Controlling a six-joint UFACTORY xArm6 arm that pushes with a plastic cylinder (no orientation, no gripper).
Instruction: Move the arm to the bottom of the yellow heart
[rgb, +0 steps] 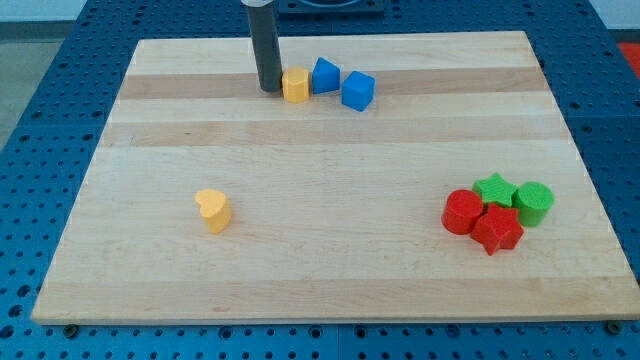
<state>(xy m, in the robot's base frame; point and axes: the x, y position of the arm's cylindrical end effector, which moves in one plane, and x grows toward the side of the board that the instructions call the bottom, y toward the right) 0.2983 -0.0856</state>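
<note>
The yellow heart (212, 210) lies on the wooden board (330, 250) at the lower left of its middle. My tip (269, 89) is far from it, near the view's top, up and to the right of the heart. The tip stands just left of a yellow hexagon-like block (296, 85), touching or nearly touching it.
Two blue blocks (325, 75) (357, 90) sit right of the yellow block near the board's top edge. At the view's right, a cluster holds a red cylinder (462, 212), a red star (497, 229), a green star (494, 189) and a green cylinder (534, 203).
</note>
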